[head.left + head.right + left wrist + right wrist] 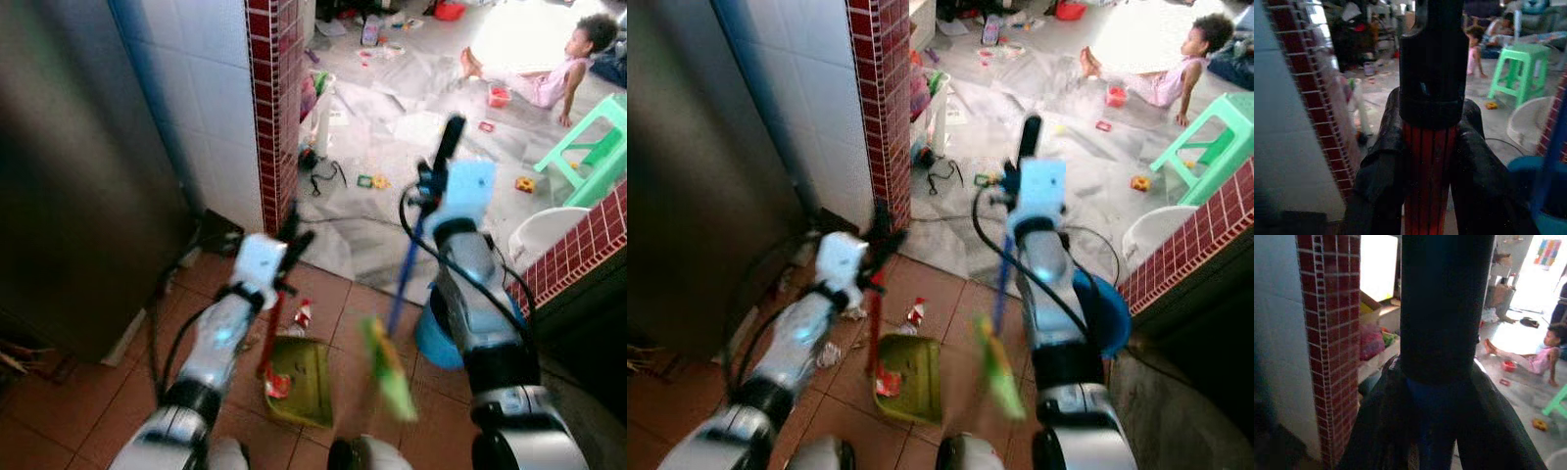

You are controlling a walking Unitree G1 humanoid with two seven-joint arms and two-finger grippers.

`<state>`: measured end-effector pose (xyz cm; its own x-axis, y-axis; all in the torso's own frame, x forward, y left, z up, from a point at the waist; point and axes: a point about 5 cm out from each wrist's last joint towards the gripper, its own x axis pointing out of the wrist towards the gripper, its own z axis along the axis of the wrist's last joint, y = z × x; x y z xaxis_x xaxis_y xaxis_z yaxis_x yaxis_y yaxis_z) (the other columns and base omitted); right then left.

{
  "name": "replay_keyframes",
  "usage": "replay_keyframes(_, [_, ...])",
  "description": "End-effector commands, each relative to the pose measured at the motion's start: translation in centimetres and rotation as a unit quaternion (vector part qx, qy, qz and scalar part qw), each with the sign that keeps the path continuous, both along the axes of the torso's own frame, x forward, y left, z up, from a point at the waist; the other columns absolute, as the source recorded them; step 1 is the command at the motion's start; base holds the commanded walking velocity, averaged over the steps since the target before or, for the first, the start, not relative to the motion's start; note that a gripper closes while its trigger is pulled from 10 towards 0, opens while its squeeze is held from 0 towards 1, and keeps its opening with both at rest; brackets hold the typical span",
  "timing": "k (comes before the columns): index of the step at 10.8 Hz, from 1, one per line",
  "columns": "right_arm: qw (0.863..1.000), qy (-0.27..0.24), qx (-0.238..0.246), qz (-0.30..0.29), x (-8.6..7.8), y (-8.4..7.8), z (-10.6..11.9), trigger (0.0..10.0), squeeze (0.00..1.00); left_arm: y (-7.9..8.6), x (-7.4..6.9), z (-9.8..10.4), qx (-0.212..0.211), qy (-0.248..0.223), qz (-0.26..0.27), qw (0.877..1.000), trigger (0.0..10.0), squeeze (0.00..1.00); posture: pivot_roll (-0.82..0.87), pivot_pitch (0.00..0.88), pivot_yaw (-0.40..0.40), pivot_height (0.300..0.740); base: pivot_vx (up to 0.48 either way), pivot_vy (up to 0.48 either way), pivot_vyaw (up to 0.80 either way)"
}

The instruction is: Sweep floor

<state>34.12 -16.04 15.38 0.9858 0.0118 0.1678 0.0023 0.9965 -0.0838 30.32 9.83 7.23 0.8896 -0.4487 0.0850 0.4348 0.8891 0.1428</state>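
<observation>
An olive-green dustpan (306, 380) rests on the brown floor tiles with a red scrap (277, 386) inside it. Its upright red handle (1429, 166) is clamped in my left gripper (290, 245), which is shut on it just below the black end cap (1432, 73). My right gripper (438, 174) is shut on the blue broom handle (405, 274). The broom's green head (388, 368) is blurred and hangs just right of the dustpan. A red-and-white wrapper (303, 313) lies on the tiles behind the pan.
A dark metal appliance (78, 176) stands on the left beside a red-tiled pillar (276, 108). A blue bucket (437, 341) sits under my right arm, next to a low brick wall (578, 257). Beyond are a seated child (560, 74), a green stool (596, 147), a white basin (545, 231) and scattered toys.
</observation>
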Motion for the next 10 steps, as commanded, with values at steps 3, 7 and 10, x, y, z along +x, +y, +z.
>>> replay_keyframes(3, [1.000,0.002,0.009,0.002,-0.7,1.2,-1.0,10.0,0.00,1.0,-0.1,2.8,-0.036,-0.038,0.037,0.998,10.0,0.00,0.00,0.042,-0.052,0.740,0.000,0.000,-0.22])
replay_keyframes(7, [1.000,0.008,0.010,-0.006,-0.2,0.7,-1.0,10.0,0.00,-0.1,-0.6,3.8,-0.047,-0.024,0.014,0.998,10.0,0.00,-0.01,0.035,-0.050,0.740,0.000,0.000,-0.80])
replay_keyframes(10, [1.000,0.017,0.016,-0.006,-0.3,0.9,-1.3,10.0,0.00,-0.3,-0.7,4.0,-0.055,-0.005,0.014,0.998,10.0,0.00,-0.01,0.045,-0.051,0.740,0.000,0.000,-0.80])
